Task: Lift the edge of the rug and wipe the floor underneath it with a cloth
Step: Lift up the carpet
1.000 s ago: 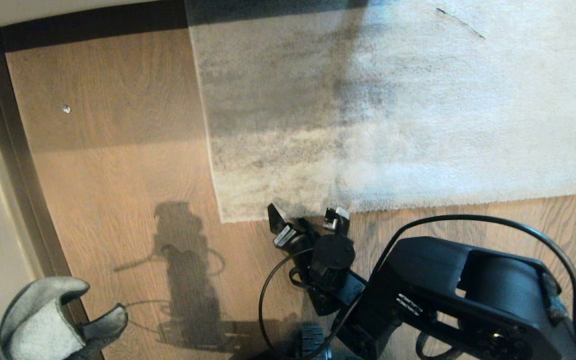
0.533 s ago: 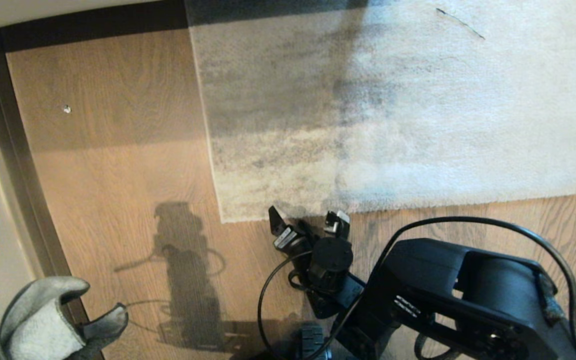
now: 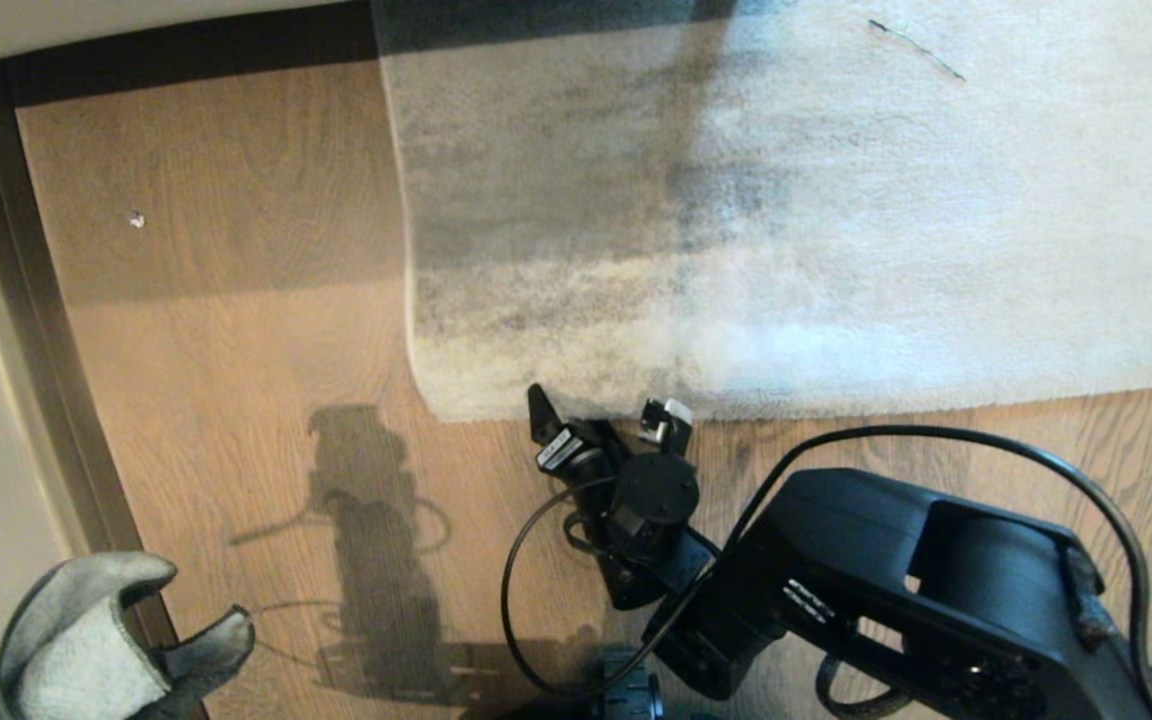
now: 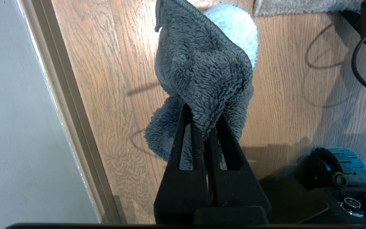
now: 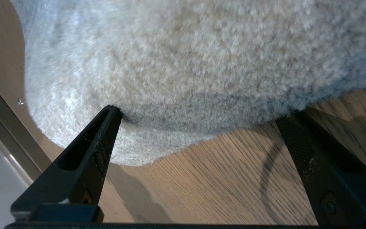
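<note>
The pale grey rug lies on the brown wood floor (image 3: 236,350), and the rug edge (image 3: 836,405) runs along its near side to a rounded corner (image 3: 441,408). My right gripper (image 3: 601,412) is open and pressed against that edge close to the corner. In the right wrist view the rug pile (image 5: 186,63) bulges over the open right gripper (image 5: 199,116), with one fingertip (image 5: 111,116) dug into it. My left gripper (image 4: 203,121) is shut on the fuzzy grey cloth (image 4: 202,63). The cloth (image 3: 76,650) hangs above the floor at the bottom left of the head view.
A dark skirting strip (image 3: 36,300) and pale wall border the floor on the left and at the back. A small white speck (image 3: 136,219) lies on the planks. My base wheel (image 4: 338,165) and the right arm's black cable (image 3: 936,435) sit near the rug.
My right gripper has pushed forward into the rug's near edge. The edge has slid away and the once square corner has bunched and rounded. The left arm and cloth stayed still.
</note>
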You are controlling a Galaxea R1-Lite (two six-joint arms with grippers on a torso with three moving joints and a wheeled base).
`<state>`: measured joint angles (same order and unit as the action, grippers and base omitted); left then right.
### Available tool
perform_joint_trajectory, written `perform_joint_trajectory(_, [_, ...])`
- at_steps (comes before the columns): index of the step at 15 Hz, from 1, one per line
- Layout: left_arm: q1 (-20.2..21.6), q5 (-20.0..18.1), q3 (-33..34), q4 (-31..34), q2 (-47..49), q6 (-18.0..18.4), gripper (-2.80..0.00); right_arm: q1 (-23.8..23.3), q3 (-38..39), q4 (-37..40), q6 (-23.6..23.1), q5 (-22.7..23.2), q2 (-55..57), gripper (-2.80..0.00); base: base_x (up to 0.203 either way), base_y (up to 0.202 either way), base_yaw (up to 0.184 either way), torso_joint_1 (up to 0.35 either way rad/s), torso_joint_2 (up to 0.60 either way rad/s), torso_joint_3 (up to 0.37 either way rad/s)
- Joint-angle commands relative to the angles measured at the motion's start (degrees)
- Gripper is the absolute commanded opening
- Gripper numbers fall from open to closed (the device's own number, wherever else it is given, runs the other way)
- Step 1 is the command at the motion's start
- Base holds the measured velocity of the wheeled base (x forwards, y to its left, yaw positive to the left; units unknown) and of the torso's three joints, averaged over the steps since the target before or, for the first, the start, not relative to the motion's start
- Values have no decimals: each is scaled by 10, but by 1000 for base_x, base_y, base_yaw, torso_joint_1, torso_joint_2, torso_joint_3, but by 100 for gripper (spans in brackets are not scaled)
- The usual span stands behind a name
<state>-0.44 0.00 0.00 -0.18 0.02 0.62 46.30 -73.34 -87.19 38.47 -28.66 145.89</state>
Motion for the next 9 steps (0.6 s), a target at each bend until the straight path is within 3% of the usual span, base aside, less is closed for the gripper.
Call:
perform_joint_trajectory(1, [0, 0, 0, 0, 0, 0, -280, 0, 1, -25, -3, -3, -16, 0, 0, 0, 0, 0, 0, 0])
perform_joint_trajectory(9, [0, 0, 0, 0, 0, 0, -280, -3, 3, -25, -66, 8, -93, 0, 0, 0, 0, 0, 0, 0])
